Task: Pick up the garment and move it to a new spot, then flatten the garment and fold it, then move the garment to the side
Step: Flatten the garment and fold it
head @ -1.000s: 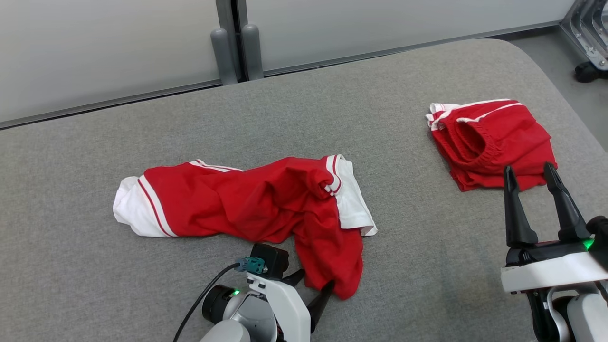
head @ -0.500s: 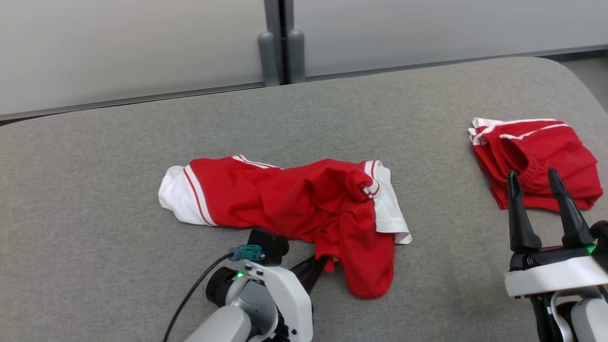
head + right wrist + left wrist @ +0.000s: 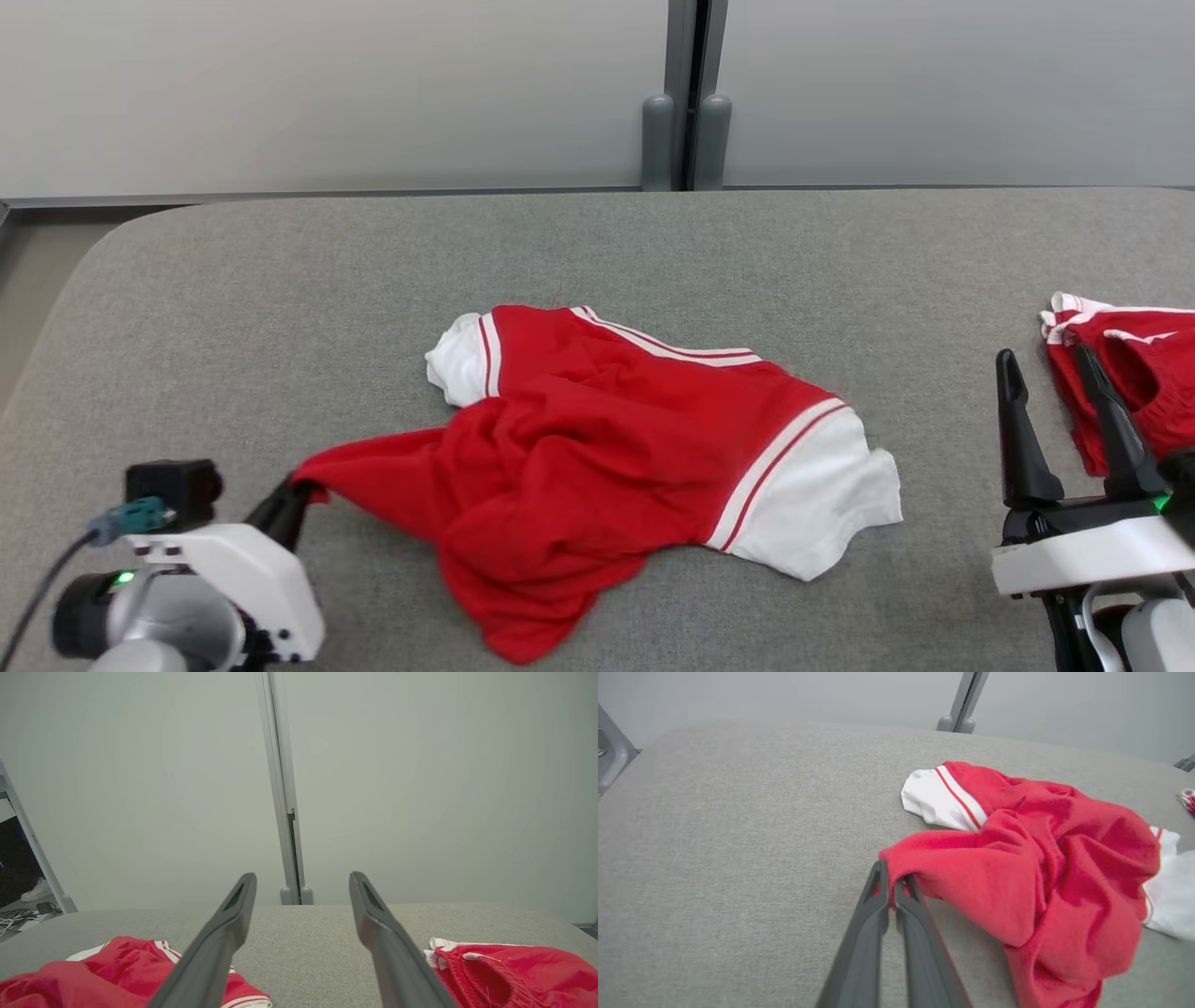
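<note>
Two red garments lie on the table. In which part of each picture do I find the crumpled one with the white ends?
Head view: the garment is in the middle, one corner pinched by the left hand.
Left wrist view: garment in the right half.
Right wrist view: garment in the bottom left corner.
Shared landmark: the grey post behind it.

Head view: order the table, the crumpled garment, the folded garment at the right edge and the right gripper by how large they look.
1. table
2. crumpled garment
3. right gripper, which sits nearer the camera
4. folded garment, since the picture's edge cuts it off.
</note>
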Available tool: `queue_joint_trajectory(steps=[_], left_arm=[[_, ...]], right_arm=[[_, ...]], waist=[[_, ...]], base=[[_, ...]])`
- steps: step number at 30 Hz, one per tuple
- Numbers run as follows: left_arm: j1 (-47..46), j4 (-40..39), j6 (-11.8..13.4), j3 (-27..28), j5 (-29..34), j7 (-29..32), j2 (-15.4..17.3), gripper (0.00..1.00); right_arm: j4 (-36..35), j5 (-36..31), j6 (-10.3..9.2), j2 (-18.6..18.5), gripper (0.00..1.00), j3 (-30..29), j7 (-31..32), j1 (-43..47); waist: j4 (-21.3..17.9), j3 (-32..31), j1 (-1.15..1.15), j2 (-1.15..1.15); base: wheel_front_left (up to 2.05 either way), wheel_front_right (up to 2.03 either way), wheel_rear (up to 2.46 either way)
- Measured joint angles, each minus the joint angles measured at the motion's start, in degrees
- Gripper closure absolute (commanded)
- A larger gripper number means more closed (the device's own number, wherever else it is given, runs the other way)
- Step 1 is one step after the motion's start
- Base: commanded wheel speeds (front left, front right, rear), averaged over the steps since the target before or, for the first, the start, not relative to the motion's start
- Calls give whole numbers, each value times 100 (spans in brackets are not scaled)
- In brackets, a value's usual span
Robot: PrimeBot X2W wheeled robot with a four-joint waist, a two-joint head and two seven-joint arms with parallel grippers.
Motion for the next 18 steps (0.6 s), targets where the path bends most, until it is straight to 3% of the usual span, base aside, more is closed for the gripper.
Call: queue_joint_trajectory(steps=[3,7,11,12,13,14,18], left_arm=[[144,89,257,388,18,-104,360,100],[169,357,570,879,103,-548,535,100],[96,958,483,1065,96,-938,564,100],[43,1148,419,1048,97,-1035,545,87],[-8,1337,349,1032,109,-1116,532,11],[-58,1497,285,998,131,-1178,499,0],[-141,1791,86,794,168,-1423,234,0]], right_arm=[[2,1,0,-29,0,66,0,-14],[7,1,0,-104,0,57,0,-50],[52,2,0,-140,0,104,0,-81],[63,3,0,-152,0,120,0,-88],[85,5,0,-166,0,138,0,-100],[108,5,0,-175,0,165,0,-106],[180,16,0,-164,0,245,0,-101]], waist=[[-16,75,0,0],[-80,193,0,0],[-145,267,0,0],[-157,273,0,0],[-165,268,0,0],[-171,253,0,0],[-143,136,0,0]], base=[[0,0,0],[0,0,0],[0,0,0],[0,0,0],[0,0,0],[0,0,0],[0,0,0]])
